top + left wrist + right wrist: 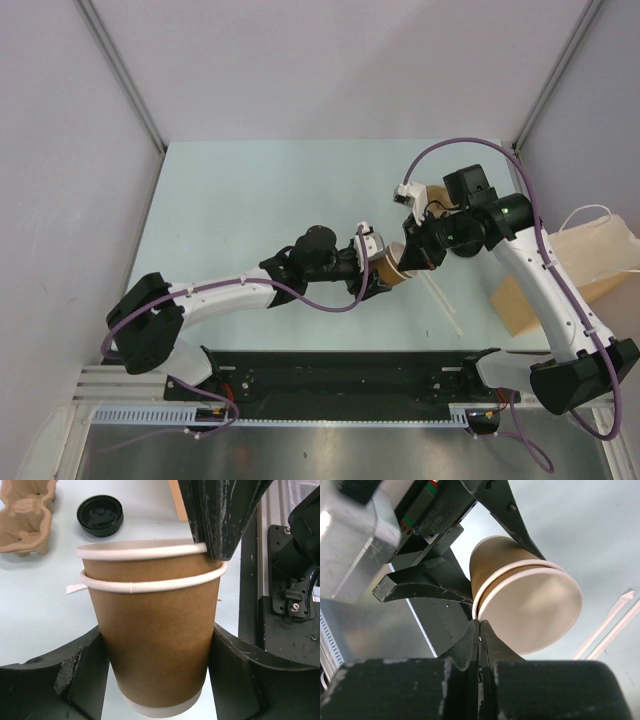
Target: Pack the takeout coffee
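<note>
I see two nested kraft-brown paper cups (392, 268) hanging mid-frame in the top view. My right gripper (479, 624) is clamped on the inner cup (142, 562) at its rim. The left gripper (157, 650) flanks the outer wall and grips it. Pulling now could crumple the rim or drag both cups.

Outer cup (155, 645) & inner cup (142, 566): plain kraft brown, white rims; outer has a white base band. Lid (100, 515) at 11 o'clock of the cups: black. Carrier (22, 525) at 10: tan. Table (250, 200): pale mint. Left gripper (157, 635) & right gripper (479, 625): black, scuffed grey. Arms (230, 295): white w/ black joints. Cables (470, 142): purple. Bag (590, 260) at 3 in top view: brown, w/ white handles (600, 212).
</note>
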